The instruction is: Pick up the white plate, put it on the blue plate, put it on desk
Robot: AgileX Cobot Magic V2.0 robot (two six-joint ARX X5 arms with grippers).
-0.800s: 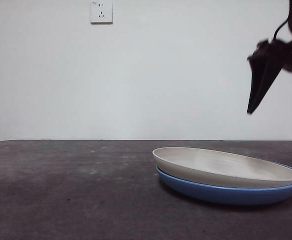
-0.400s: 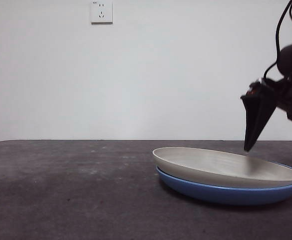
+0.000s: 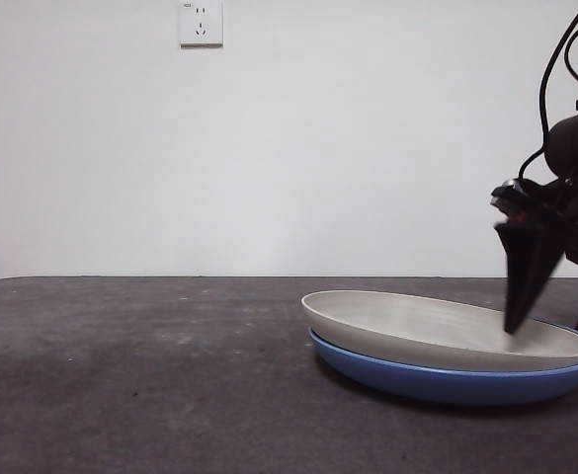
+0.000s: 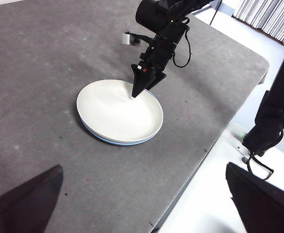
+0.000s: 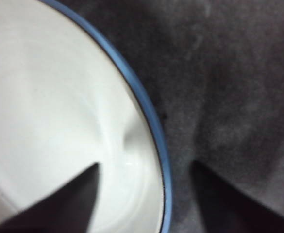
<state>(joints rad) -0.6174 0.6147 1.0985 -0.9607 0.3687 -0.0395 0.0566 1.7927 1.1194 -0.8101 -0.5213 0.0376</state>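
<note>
White plate (image 3: 447,331) sits nested on the blue plate (image 3: 456,383), toward one side of the dark grey tabletop (image 3: 140,375). Only a thin blue rim shows around the cream one in the left wrist view. Stack lies flat and level; nothing lifted.

Right hand (image 5: 144,167) is the working one. Jaws spread. In its wrist view one jaw hangs over the white plate's inner slope, the other over bare tabletop outside the blue rim, so both rims run between the jaws. Front view puts the dark jaw tip right down at the white plate's far rim; cannot tell whether it touches.

Key relation: the rim lies directly below and between the jaws, crossing the gap, so a short descent and a close should catch it. Judgement: both rims sit in the gap, so the grip could take the blue plate along with the white one.

Left hand (image 4: 144,204): jaws wide apart, high above the tabletop, well away from the plates, holding nothing. Right is plainly the nearer.

Against the earlier frames: right hand has come down from well above the plates to rim level, and shifted slightly outward toward the edge. Plates have not moved.
</note>
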